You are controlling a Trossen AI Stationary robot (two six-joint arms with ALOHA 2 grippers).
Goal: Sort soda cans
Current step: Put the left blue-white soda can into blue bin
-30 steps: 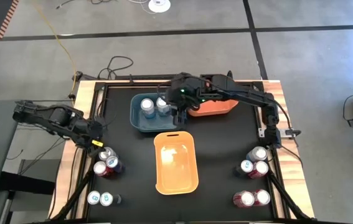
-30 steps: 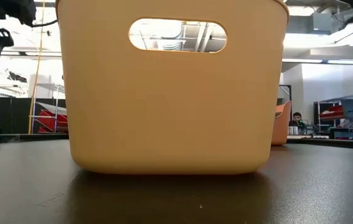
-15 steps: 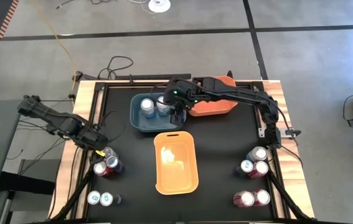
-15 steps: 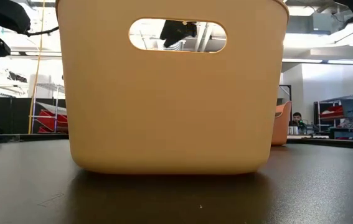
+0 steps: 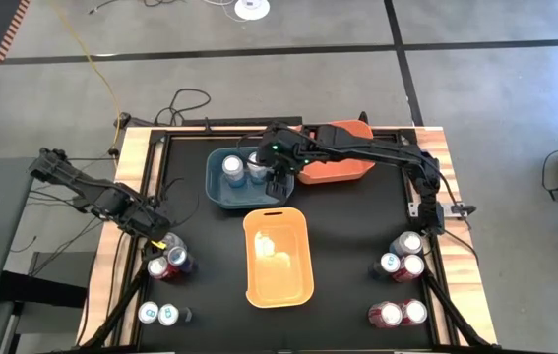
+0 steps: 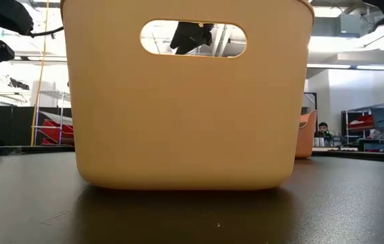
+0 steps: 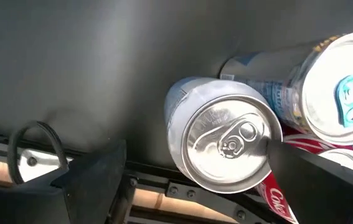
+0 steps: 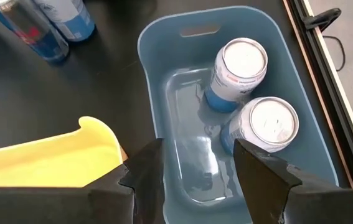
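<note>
Fingers (image 7: 95,180) of our left gripper (image 7: 192,183) stand wide apart, one on each side of a silver-topped can (image 7: 223,146) in the cluster at the table's left edge; neither finger visibly presses the can, so we hold nothing there. A white can (image 7: 344,99) with a blue tab stands just beside it, and a red can (image 7: 276,193) shows below them. From above, our left gripper (image 5: 155,228) hangs over this cluster (image 5: 168,258), with two light cans (image 5: 157,314) farther toward the near edge.

Our right gripper (image 8: 198,171) hovers with its fingers parted and empty above the near end of the blue bin (image 8: 157,56). Two blue cans (image 8: 251,93) stand upright in that bin, touching each other. From above, our right gripper (image 5: 277,182) sits at the blue bin's right end, between that bin (image 5: 215,182) and the orange bin (image 5: 342,172).

We see the yellow bin (image 5: 279,258) in the table's middle, holding no cans. At the right edge stand three cans (image 5: 403,256), and two more (image 5: 400,314) nearer the front. In the low view the yellow bin (image 6: 185,122) fills the frame.
</note>
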